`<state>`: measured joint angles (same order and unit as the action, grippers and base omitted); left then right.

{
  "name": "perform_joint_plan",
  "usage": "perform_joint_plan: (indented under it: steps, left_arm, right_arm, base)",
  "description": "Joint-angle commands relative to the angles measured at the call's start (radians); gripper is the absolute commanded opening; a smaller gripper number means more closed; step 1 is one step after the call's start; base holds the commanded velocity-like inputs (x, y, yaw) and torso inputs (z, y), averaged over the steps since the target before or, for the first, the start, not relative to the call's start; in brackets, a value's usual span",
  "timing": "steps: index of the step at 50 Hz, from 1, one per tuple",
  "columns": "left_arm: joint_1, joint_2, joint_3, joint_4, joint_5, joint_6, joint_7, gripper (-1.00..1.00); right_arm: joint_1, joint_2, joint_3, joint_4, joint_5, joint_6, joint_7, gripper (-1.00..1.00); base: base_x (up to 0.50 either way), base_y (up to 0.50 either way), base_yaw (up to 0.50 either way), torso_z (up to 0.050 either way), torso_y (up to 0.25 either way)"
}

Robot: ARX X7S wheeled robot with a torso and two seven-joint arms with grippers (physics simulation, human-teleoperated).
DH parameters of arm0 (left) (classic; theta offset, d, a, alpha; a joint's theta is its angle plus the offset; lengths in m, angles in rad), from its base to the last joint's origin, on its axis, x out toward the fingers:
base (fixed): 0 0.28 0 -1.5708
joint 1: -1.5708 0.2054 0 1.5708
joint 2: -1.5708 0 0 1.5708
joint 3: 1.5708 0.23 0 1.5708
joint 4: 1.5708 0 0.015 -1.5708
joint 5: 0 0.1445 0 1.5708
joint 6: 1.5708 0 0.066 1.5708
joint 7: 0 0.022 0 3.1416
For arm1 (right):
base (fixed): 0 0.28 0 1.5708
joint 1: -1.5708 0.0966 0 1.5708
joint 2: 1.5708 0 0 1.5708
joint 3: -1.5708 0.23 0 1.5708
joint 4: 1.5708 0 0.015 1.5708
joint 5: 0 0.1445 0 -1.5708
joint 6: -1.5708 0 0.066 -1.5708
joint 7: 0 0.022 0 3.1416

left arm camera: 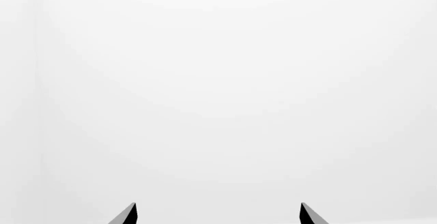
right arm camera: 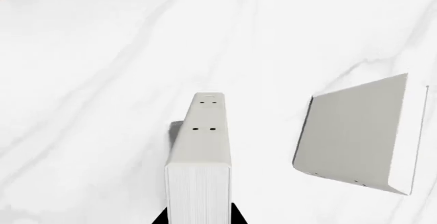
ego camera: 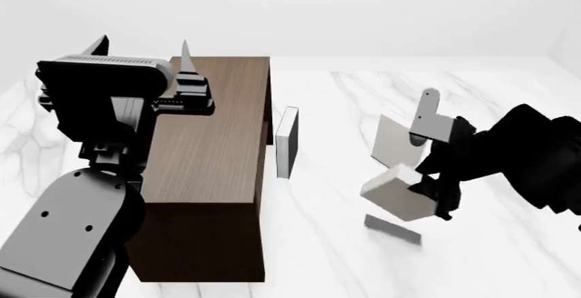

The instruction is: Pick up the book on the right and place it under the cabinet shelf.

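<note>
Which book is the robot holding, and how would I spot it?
Start at the big dark brown wood-grain cabinet, then look right across the white marble table. The plain pale grey-white book is lifted in the right gripper; the other pale book stands behind it.

Matt wood-grain cabinet shelf [ego camera: 213, 148] on veined marble table [ego camera: 508, 257].

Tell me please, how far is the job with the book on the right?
Done: the pick-up. The right hand is shut on the book and holds it above the marble table, its shadow beneath it. Left: carrying it over to the cabinet shelf and placing it underneath. The other pale book and the dark-faced book stand untouched.
</note>
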<state>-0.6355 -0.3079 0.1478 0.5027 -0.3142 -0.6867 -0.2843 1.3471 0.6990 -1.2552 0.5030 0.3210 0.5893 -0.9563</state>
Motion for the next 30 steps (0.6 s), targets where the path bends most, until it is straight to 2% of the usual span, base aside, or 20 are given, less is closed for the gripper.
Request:
perform_joint_plan:
  steps: [1, 14, 22, 30]
  left_arm:
    - [-0.004, -0.007, -0.002, 0.01, -0.005, -0.009, -0.005, 1.0]
    - [-0.006, -0.01, 0.001, 0.016, -0.009, -0.011, -0.01, 1.0]
    - [-0.002, -0.012, 0.001, 0.014, -0.01, -0.004, -0.012, 1.0]
    - [0.002, -0.014, 0.003, 0.005, -0.009, 0.005, -0.014, 1.0]
  right_arm:
    - [-0.063, 0.056, 0.151, -0.148, 0.161, 0.035, 0.085, -1.0]
    - [-0.201, 0.074, 0.337, -0.184, 0.394, 0.01, 0.196, -1.0]
    - [-0.305, 0.068, 0.517, -0.212, 0.637, 0.015, 0.312, -1.0]
    - [-0.384, 0.062, 0.64, -0.238, 0.802, 0.002, 0.409, -1.0]
  base:
    - [0.0, 0.0, 0.0, 0.0, 0.01]
    - [0.0, 0.0, 0.0, 0.0, 0.001]
    - [0.0, 0.0, 0.0, 0.0, 0.001]
    - [0.0, 0.0, 0.0, 0.0, 0.001]
